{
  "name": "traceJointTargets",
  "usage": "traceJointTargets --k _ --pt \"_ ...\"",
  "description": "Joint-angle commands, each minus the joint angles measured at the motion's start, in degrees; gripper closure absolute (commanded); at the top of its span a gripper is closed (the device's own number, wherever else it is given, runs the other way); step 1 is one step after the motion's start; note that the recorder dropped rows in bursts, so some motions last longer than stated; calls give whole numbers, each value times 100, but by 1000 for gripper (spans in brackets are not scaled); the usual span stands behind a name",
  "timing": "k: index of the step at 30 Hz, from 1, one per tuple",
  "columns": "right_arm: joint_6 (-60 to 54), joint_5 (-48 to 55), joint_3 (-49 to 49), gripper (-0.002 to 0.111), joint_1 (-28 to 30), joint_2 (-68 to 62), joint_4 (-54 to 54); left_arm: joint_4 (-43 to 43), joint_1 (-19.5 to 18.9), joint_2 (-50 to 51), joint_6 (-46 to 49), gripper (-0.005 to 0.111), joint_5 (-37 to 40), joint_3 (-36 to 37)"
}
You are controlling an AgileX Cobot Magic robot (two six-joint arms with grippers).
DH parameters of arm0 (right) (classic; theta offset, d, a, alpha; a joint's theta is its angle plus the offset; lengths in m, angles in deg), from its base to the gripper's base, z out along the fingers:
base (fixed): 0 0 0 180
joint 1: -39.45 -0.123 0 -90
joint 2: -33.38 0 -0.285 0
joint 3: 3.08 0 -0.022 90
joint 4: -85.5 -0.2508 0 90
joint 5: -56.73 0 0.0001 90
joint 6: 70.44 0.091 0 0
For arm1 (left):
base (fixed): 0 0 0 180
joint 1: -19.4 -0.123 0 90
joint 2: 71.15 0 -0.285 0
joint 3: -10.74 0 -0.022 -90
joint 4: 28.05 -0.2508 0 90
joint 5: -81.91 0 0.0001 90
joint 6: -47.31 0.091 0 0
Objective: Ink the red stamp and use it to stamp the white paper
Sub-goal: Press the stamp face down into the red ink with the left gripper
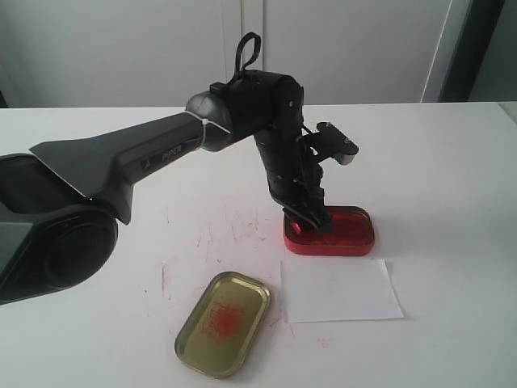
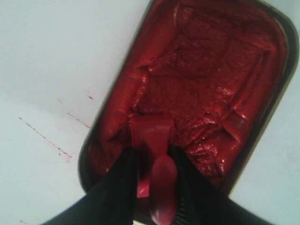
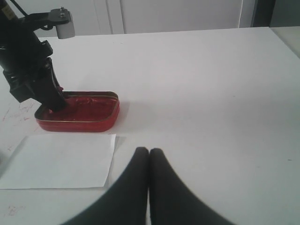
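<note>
Gripping the small red plastic stamp (image 2: 151, 136) in my left claw (image 2: 153, 161), I am pressing it flat into the rectangular red tin (image 1: 331, 245).

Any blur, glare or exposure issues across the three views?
Left wrist view: red stamp and left fingers close to the lens are soft; wet ink shows glare spots. Right wrist view: right fingers blurred, white paper barely separates from the bright table. Exterior view: evenly lit, only faint shadow beside the ink tin.

Glossy plastic red stamp (image 2: 152, 140), matt white paper (image 1: 339, 289) (smooth), shiny metal lid (image 1: 246, 295).
</note>
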Motion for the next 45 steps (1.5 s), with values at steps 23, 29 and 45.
traceJointTargets --k 23,29,45 --pt "22 -80 -29 108 -21 35 -6 -273 4 213 5 107 268 165" --pt "22 -80 -29 108 -21 35 -6 -273 4 4 5 107 152 165" --pt "22 -80 -29 108 -21 35 -17 -298 4 -506 5 107 -39 165"
